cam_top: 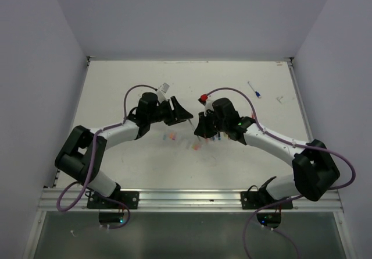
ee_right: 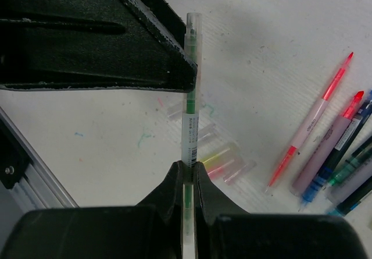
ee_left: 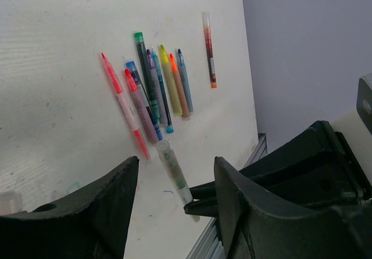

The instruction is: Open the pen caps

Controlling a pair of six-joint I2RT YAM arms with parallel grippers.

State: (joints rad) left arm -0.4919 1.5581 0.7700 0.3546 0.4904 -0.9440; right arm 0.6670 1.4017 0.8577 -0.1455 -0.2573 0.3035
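Mid-table, the two arms meet nose to nose. My R pincer is clamped tight on the green pen, gripping it approx. mid-barrel, w/ the rest of the pen sticking straight out past the fingertips. The cap, clear plastic, sits on the pen's far end, the green tip showing thru it. My L pincer stands wide and holds nothing. In the L wrist view the pen runs thru the gap between its two fingers, roughly centred, capped end reaching out beyond the tips. From the R wrist cam, one L fingertip sits right beside the barrel just below the cap; touching or a hair off, I can't tell. On the table under the pen lie the loose caps, clear, yellow and pink, side by side. The other pens lie beyond in a tight row, mostly parallel: green, blue, yellow, orange, w/ a pink pen angled at the row's left edge. An orange pen lies alone just to the row's right. In the top view a blue pen lies far off toward the back right, well apart from both pincers.
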